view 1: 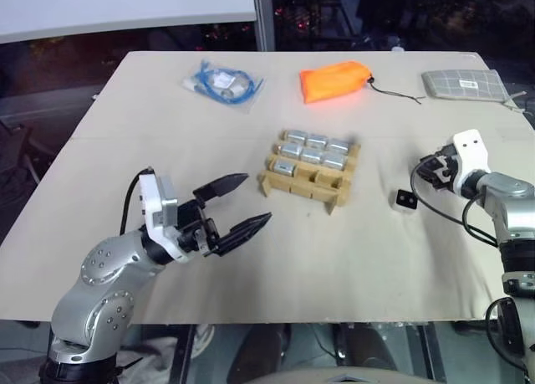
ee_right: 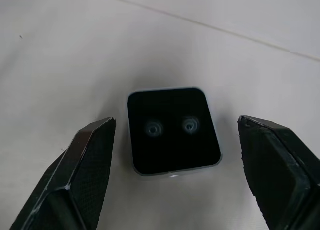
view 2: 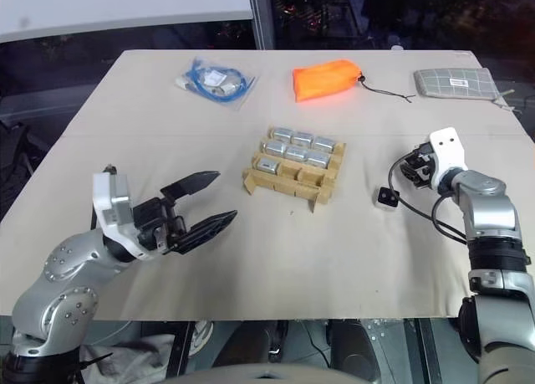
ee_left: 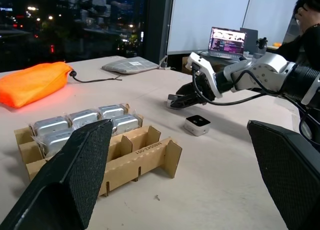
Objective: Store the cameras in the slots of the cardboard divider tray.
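My right gripper (ee_right: 172, 165) has its two fingers spread wide, one on each side of a loose camera (ee_right: 172, 131), touching nothing; the camera lies flat on the table with its black face up. In the head views another loose camera sits to the right of the cardboard divider tray (view 1: 326, 193), apart from it, with my right gripper just beside it. My left gripper (view 1: 236, 204) is also spread as wide as it goes and empty, hovering over the table to the near left of the tray.

As I judge it, most of the job is done: six wrapped cameras (view 1: 313, 151) fill the far and middle rows of the tray, and the near row of slots holds one more at its left end. The camera between my fingers is one of two I can see still out, so closing on it and carrying it left to a near slot is what comes next.

The stretch of table (view 1: 359, 258) between camera and tray is bare but for the other loose camera. The orange pouch (view 1: 334, 79), the grey gridded pouch (view 1: 464, 84) and the bag of blue cable (view 1: 221, 84) all lie along the far edge, well away. Across the table, the left wrist view catches a laptop (ee_left: 229, 41) and a person's sleeve (ee_left: 305, 39), neither in my way.
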{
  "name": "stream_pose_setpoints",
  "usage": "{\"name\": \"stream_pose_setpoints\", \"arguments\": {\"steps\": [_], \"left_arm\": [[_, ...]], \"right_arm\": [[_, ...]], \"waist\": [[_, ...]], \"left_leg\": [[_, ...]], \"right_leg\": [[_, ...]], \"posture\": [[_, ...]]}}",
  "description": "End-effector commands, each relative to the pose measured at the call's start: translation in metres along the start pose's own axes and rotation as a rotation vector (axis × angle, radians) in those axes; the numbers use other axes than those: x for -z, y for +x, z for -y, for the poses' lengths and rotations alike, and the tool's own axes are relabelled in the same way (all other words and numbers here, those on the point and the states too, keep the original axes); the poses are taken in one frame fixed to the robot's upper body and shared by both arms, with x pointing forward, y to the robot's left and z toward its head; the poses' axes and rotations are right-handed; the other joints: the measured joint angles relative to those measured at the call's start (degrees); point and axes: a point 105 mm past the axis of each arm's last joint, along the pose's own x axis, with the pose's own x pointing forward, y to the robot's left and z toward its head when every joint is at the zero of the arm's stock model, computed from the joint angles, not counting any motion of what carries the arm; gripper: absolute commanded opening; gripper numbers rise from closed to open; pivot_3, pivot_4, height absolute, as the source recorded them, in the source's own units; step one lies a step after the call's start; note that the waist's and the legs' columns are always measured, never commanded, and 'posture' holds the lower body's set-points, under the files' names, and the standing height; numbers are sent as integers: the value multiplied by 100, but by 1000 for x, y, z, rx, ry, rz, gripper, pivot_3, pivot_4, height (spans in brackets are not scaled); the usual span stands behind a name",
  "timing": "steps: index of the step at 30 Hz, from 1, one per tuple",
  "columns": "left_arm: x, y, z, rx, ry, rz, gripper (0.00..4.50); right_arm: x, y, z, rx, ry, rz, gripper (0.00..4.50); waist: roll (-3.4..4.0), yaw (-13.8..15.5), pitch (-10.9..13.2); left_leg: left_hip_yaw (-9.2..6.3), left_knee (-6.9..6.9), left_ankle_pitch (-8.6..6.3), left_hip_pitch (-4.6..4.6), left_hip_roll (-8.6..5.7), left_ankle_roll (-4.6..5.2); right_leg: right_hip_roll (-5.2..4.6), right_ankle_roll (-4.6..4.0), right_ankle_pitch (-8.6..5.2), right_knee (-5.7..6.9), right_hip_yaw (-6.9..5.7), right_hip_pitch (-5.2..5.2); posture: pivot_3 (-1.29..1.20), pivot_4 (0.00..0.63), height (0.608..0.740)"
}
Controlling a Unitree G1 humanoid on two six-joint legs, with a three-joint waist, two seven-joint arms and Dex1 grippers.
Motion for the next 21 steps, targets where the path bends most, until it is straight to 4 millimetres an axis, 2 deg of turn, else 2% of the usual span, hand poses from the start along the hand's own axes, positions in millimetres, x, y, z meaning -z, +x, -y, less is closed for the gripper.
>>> {"name": "stream_pose_setpoints", "arguments": {"steps": [1,6,9,11,14,20,21], "left_arm": [[-9,2,4,28,31,21,4500],[-8,1,4,29,27,17,4500],[-8,1,4,31,27,15,4500],[-8,0,3,28,26,15,4500],[-7,-2,3,30,22,10,4500],[-5,2,1,47,12,13,4500],[-4,3,0,56,9,13,4500]], "right_arm": [[-18,-4,6,19,-24,57,3847],[-24,-18,4,13,-2,87,3847],[-29,-39,0,1,13,98,3847],[-36,-55,-7,-10,85,115,3847],[-39,-74,-27,-26,163,105,3847],[-24,-88,-76,5,238,75,3847],[-19,-88,-83,14,251,65,4117]], "waist": [[0,2,0],[0,6,0],[0,23,0],[0,32,0],[2,20,-1],[2,20,-2],[1,24,-2]], "left_leg": [[0,0,0,0,0,0],[-1,0,0,0,0,0],[-4,0,0,-3,1,0],[-7,1,-1,-5,1,1],[-9,2,-2,-5,2,2],[-11,3,-2,-2,11,1],[-10,3,-2,-3,9,1]], "right_leg": [[0,0,0,0,0,0],[0,0,0,0,-1,0],[0,0,0,-2,-3,0],[-3,0,0,-3,-5,0],[-3,0,0,-2,-4,0],[4,0,-1,-1,-8,3],[2,1,-1,-1,-7,3]], "posture": [[0,150,740],[0,150,740],[0,150,740],[0,150,740],[0,150,740],[0,150,740],[0,150,740]]}}
